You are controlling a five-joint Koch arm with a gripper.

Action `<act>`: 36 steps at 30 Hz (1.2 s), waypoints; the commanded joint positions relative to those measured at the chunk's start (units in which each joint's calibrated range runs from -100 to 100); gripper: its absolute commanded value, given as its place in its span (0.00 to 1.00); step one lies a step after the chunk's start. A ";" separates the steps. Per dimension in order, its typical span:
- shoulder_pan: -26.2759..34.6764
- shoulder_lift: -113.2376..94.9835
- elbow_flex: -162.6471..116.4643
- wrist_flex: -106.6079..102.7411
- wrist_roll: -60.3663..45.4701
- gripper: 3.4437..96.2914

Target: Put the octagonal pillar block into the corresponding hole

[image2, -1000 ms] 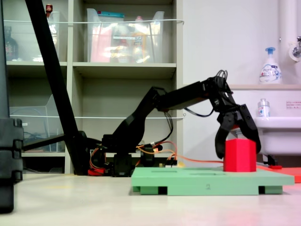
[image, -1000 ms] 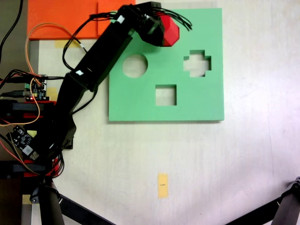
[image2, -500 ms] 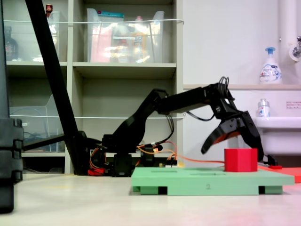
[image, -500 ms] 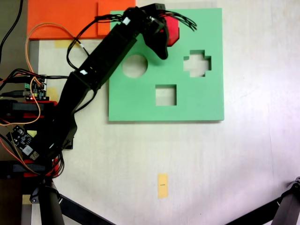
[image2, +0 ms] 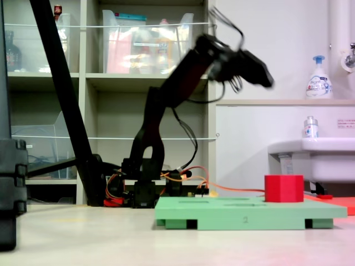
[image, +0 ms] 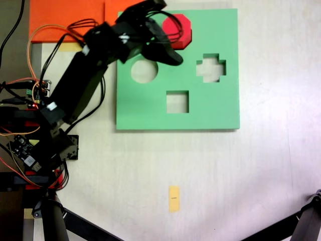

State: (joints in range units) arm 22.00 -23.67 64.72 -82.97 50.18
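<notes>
The end effector (image2: 258, 67) hangs high above the green board (image2: 244, 213), blurred, holding nothing; whether its jaws are parted I cannot tell. The octagonal pillar block (image: 178, 30) stands seated in the corresponding hole near the board's far edge, its top protruding. The round cutout (image: 144, 70), cross cutout (image: 211, 68) and square cutout (image: 177, 102) lie open; bare worktop (image: 251, 175) lies in front of the board.

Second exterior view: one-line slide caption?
Gripper raised clear above the green board, red octagonal block standing partly sunk in its hole.
</notes>
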 commanded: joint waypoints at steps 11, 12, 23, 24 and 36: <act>-24.08 -29.41 -12.68 12.24 -32.09 0.51; -25.01 -34.02 -22.75 16.76 -32.48 0.51; -25.49 -76.33 -134.11 89.66 -42.83 0.49; -25.25 -76.33 -141.09 92.74 -43.57 0.49; -21.49 -76.33 -164.72 82.92 -44.49 0.47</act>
State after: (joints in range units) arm 0.37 -99.45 -99.12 7.00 5.98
